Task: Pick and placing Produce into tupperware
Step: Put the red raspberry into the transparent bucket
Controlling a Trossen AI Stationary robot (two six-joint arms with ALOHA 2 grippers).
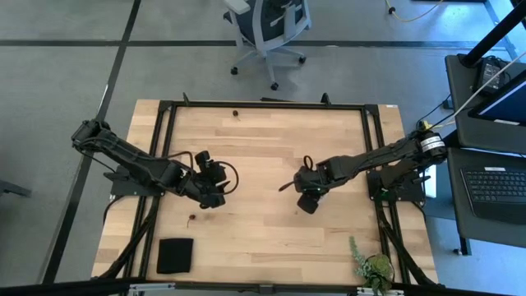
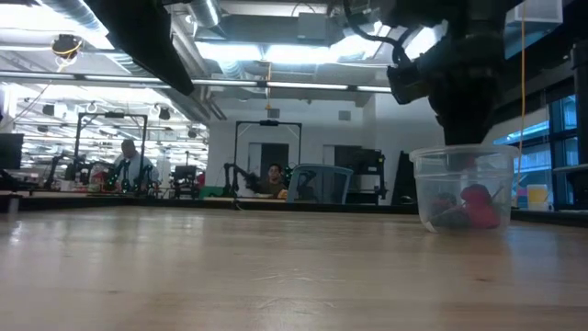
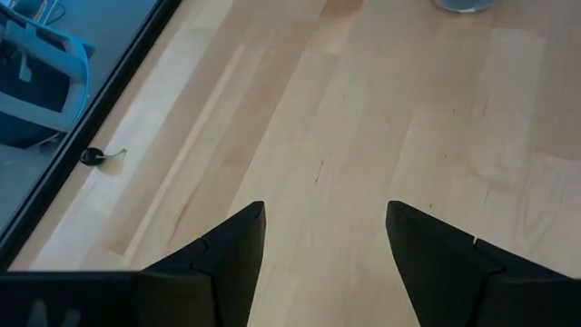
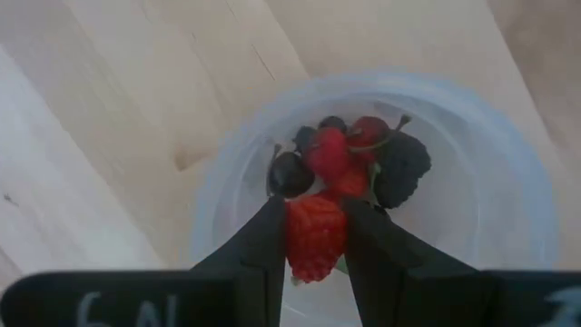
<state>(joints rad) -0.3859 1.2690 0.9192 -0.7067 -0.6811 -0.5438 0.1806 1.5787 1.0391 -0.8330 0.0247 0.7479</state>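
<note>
The right gripper (image 4: pixel 315 238) is held directly above the tupperware (image 4: pixel 472 227), its two fingers (image 4: pixel 250 259) pinched on a bright red berry (image 4: pixel 315 232) that is seen hanging over the tub's open mouth. Below it, inside the tub, more produce (image 4: pixel 349 163) is gathered — red berries, dark maroon ones and a near-black one, one with a thin stem. In the low view the tupperware (image 2: pixel 464 188) is seen standing upright on the wooden table (image 2: pixel 230 267), red fruit showing through its translucent wall, with the dark arm descending onto it from above. From overhead, the right gripper (image 1: pixel 309 197) is placed right of the table's middle, the tub hidden beneath it.

The left gripper (image 1: pixel 210 196) is held over the left half of the table (image 1: pixel 263 148), well apart from the tub; its fingers (image 3: pixel 227 259) are spread wide with nothing between them. One small dark fruit with a stem (image 3: pixel 93 156) is seen lying near the table's edge. A black pad (image 1: pixel 175 256) and a leafy plant (image 1: pixel 371 265) are set at the near corners.
</note>
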